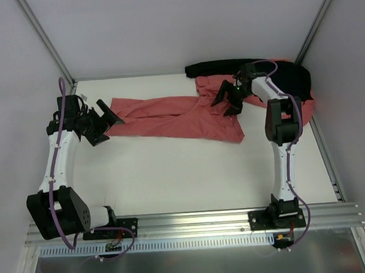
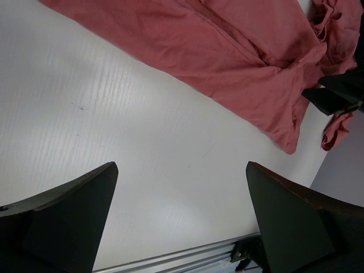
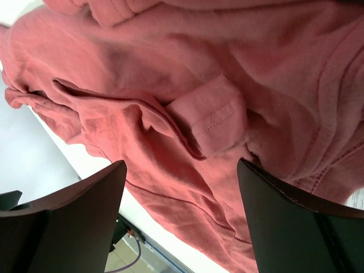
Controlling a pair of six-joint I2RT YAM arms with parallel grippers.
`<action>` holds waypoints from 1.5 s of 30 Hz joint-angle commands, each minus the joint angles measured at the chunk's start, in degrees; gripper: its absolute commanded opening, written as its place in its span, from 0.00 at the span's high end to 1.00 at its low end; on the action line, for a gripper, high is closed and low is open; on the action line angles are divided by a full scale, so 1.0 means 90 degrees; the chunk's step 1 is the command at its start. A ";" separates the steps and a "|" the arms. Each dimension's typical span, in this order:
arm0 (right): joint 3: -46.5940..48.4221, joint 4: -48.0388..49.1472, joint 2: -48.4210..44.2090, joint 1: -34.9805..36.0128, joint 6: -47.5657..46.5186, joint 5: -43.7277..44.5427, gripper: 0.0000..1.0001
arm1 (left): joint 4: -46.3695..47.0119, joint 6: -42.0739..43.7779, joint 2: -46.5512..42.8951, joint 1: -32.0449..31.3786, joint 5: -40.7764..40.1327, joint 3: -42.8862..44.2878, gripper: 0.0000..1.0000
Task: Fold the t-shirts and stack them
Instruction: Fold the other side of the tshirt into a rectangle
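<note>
One salmon-red t-shirt (image 1: 168, 115) lies stretched out and rumpled across the back half of the table, its left end near my left gripper (image 1: 109, 126). That gripper is open beside the cloth; in the left wrist view only bare table shows around the left gripper (image 2: 182, 165), and the shirt (image 2: 227, 51) lies beyond it. My right gripper (image 1: 226, 106) hovers open over the shirt's right part. From the right wrist, the shirt (image 3: 170, 68) fills the view, with a folded sleeve hem (image 3: 219, 119) just past the right gripper (image 3: 182, 162).
At the back right corner a black cloth (image 1: 253, 64) lies over more salmon-red cloth (image 1: 283, 61). White walls with metal posts close in the table. An aluminium rail (image 1: 189, 221) carrying both arm bases runs along the near edge.
</note>
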 commanded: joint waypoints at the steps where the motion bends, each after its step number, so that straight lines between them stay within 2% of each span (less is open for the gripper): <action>1: 0.0405 0.0113 0.0075 -0.0029 0.0126 0.0047 0.17 | -0.0101 0.0218 0.0050 -0.0037 -0.0097 0.0347 0.01; 9: 0.0747 0.0142 0.0251 -0.0039 0.0302 0.0057 0.17 | -0.0101 0.0277 0.0284 -0.0047 -0.0078 0.0503 0.01; 13: 0.0864 0.0142 0.0387 -0.0049 0.0341 0.0106 0.21 | -0.0081 0.0277 0.0353 -0.0028 -0.0078 0.0562 0.01; 15: 0.0884 0.0249 0.0436 -0.0069 0.0409 -0.0001 0.34 | -0.0081 0.0306 0.0392 -0.0037 -0.0068 0.0591 0.01; 16: 0.0903 0.0298 0.0494 -0.0069 0.0439 -0.0021 0.56 | -0.0091 0.0316 0.0402 -0.0037 -0.0068 0.0591 0.01; 17: 0.0903 0.0327 0.0524 -0.0078 0.0487 -0.0050 0.71 | -0.0101 0.0335 0.0421 -0.0037 -0.0087 0.0601 0.01; 18: 0.0913 0.0395 0.0544 -0.0088 0.0575 -0.0060 0.80 | -0.0110 0.0345 0.0431 -0.0037 -0.0088 0.0611 0.01; 19: 0.0913 0.0444 0.0554 -0.0098 0.0614 -0.0050 0.94 | -0.0120 0.0364 0.0441 -0.0037 -0.0097 0.0620 0.01; 22: 0.0952 0.0562 0.0554 -0.0108 0.0741 -0.0031 1.00 | -0.0140 0.0403 0.0480 -0.0037 -0.0097 0.0650 0.01; 25: 0.1030 0.0630 0.0495 -0.0147 0.0810 0.0086 0.99 | -0.0140 0.0423 0.0538 -0.0037 -0.0088 0.0718 0.01; 27: 0.1137 0.0689 0.0466 -0.0176 0.0820 0.0212 0.97 | -0.0130 0.0414 0.0577 -0.0037 -0.0068 0.0738 0.01; 28: 0.1176 0.0766 0.0427 -0.0205 0.0849 0.0252 0.90 | -0.0111 0.0413 0.0606 -0.0037 -0.0039 0.0747 0.01; 32: 0.1196 0.1147 0.0446 -0.0234 0.0985 0.0204 0.91 | -0.0091 0.0413 0.0626 -0.0037 -0.0009 0.0738 0.01; 34: 0.1264 0.1226 0.0534 -0.0254 0.1054 0.0155 0.83 | -0.0081 0.0413 0.0617 -0.0037 0.0010 0.0718 0.01; 35: 0.1323 0.1217 0.0582 -0.0244 0.1112 0.0116 0.66 | -0.0091 0.0413 0.0607 -0.0047 0.0010 0.0689 0.01; 36: 0.1352 0.1245 0.0651 -0.0254 0.1132 0.0077 0.01 | -0.0091 0.0413 0.0597 -0.0038 0.0000 0.0689 0.01; 45: 0.1108 0.1900 0.0563 -0.0264 0.1269 -0.0031 0.01 | -0.0120 0.0423 0.0490 -0.0037 0.0029 0.0523 0.01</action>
